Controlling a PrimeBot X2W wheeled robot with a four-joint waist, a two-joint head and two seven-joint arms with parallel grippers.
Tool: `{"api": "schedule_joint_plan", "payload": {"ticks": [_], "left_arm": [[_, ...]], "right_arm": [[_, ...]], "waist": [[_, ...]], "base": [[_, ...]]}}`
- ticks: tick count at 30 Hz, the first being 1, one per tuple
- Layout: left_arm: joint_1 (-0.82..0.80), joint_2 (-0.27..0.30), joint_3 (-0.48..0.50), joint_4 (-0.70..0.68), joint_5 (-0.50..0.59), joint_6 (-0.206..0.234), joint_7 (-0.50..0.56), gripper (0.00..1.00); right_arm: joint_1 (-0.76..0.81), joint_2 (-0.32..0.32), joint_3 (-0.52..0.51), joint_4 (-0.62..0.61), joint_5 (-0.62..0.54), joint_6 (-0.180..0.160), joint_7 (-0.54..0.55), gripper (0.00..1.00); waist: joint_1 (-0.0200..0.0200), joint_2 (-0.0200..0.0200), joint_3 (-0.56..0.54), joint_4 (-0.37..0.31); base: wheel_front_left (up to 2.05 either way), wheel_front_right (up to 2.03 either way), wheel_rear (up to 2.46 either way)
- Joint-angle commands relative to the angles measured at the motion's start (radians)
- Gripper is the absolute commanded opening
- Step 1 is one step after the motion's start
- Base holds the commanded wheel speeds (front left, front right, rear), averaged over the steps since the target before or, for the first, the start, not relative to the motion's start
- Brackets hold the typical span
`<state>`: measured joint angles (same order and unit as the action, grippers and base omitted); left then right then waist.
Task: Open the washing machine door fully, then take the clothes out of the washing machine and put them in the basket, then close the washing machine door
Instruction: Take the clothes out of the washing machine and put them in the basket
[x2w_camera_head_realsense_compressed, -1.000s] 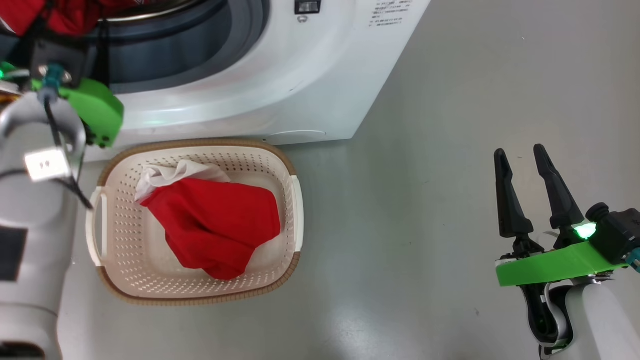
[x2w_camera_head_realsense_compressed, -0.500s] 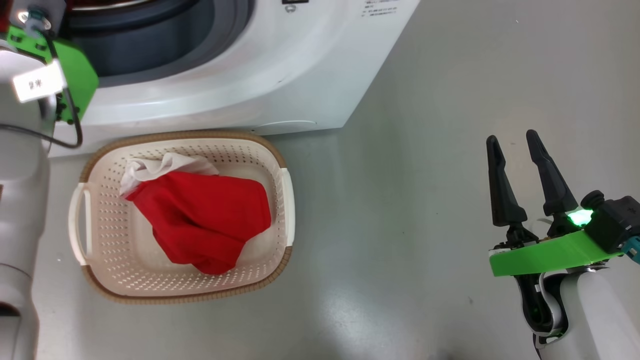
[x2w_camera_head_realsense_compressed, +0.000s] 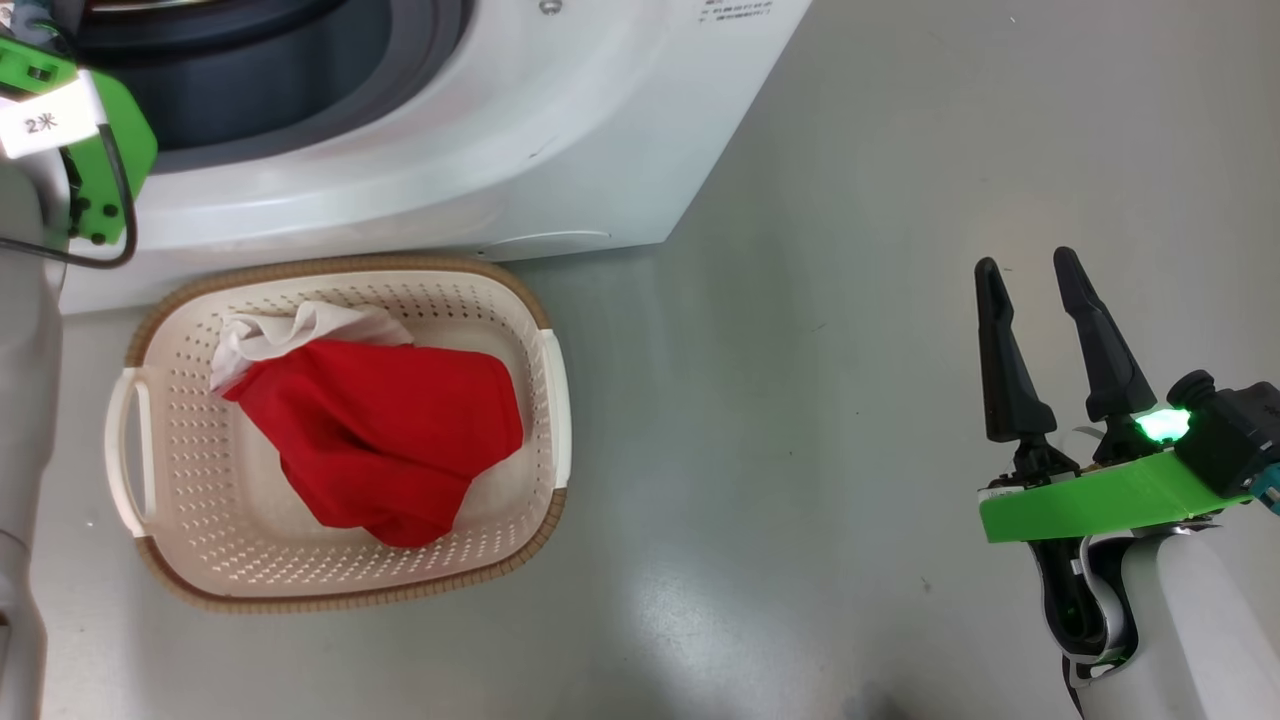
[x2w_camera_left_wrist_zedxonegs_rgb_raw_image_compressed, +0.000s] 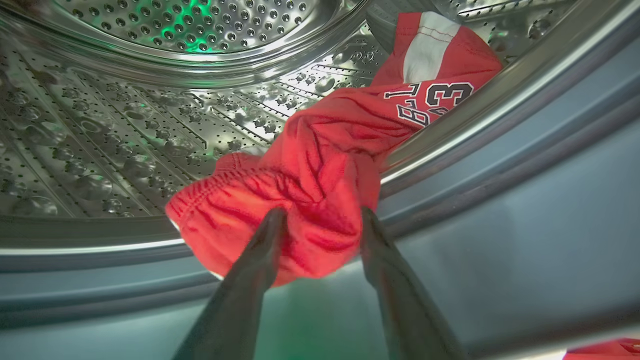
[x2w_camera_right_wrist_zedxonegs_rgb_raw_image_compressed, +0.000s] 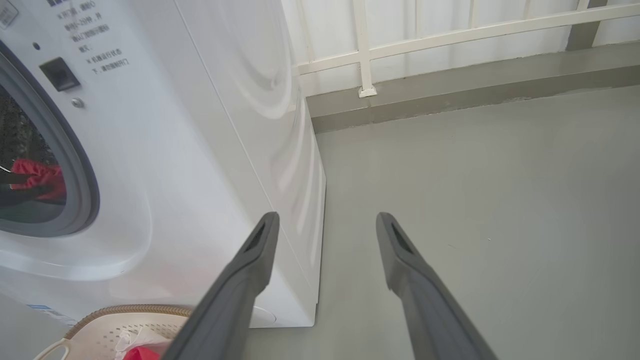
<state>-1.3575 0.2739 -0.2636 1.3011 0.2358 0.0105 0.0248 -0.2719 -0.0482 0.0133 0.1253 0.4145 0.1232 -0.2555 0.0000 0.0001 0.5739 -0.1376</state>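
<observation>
Left wrist view, fingers: two dark fingers (x2w_camera_left_wrist_zedxonegs_rgb_raw_image_compressed: 257, 260) of the left gripper (x2w_camera_left_wrist_zedxonegs_rgb_raw_image_compressed: 322, 215) are pressed into a bunched fold of a red garment (x2w_camera_left_wrist_zedxonegs_rgb_raw_image_compressed: 325, 150), and the cloth bulges out between and around them.
Hold: a bunched fold of the garment's body has been taken, where the fabric is thickest and a pinch is least likely to slip off.
Feel of the garment: it is judged soft, limp and light, neither fragile nor slippery. No shape will be kept once it is lifted, and a trailing tail is to be expected.
Where the garment lies: the gripped end hangs out toward the camera, while the rest is draped back across the lip of the steel drum (x2w_camera_left_wrist_zedxonegs_rgb_raw_image_compressed: 100, 150), its numbered panel and white stripe resting against the rim.
Risk in the pull: the trailing end may be dragged over the drum lip and the grey rubber ring (x2w_camera_left_wrist_zedxonegs_rgb_raw_image_compressed: 500, 200), so a catch or a stretch there is to be allowed for.
Washing machine (x2w_camera_head_realsense_compressed: 450, 150): its mouth is seen open in the head view, with the left arm reaching into it.
Basket (x2w_camera_head_realsense_compressed: 340, 595): it is set on the floor (x2w_camera_head_realsense_compressed: 800, 450) just beside the machine front, and another red piece (x2w_camera_head_realsense_compressed: 390, 440) and some white cloth (x2w_camera_head_realsense_compressed: 290, 330) are lying in it.
Right gripper (x2w_camera_head_realsense_compressed: 1027, 258): its fingers are spread with nothing between them, and it is held over bare floor, well apart from the basket.
</observation>
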Motion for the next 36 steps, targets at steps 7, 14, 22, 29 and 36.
{"api": "schedule_joint_plan", "payload": {"ticks": [7,14,22,29,36], "left_arm": [[-0.004,0.050,0.008,-0.014,-0.031,0.023,-0.023,0.00],[0.017,0.009,0.048,-0.027,-0.104,0.020,-0.135,0.00],[0.091,-0.045,0.155,-0.063,-0.249,-0.003,-0.271,0.00],[0.202,-0.084,0.242,-0.275,-0.366,-0.073,-0.286,0.00],[0.349,-0.118,0.313,-0.500,-0.419,-0.106,-0.286,0.00]], "right_arm": [[-0.001,-0.002,0.017,-0.029,0.004,0.008,-0.006,1.00],[0.007,-0.002,0.003,-0.026,-0.005,0.008,-0.006,1.00],[0.024,-0.002,-0.008,-0.028,-0.022,0.008,-0.006,1.00],[0.032,-0.002,-0.016,-0.030,-0.036,0.008,-0.006,1.00],[0.040,-0.002,-0.018,-0.029,-0.048,0.008,-0.006,1.00]], "waist": [[0.0000,-0.0001,-0.003,0.007],[0.0000,-0.0001,-0.023,0.028],[0.0000,-0.0001,-0.051,0.056],[0.0000,-0.0001,-0.065,0.078],[0.0000,-0.0001,-0.081,0.095]], "base": [[0.00,0.00,0.00],[0.00,0.00,0.00],[0.00,0.00,0.00],[0.00,0.00,0.00],[0.00,0.00,0.00]]}}
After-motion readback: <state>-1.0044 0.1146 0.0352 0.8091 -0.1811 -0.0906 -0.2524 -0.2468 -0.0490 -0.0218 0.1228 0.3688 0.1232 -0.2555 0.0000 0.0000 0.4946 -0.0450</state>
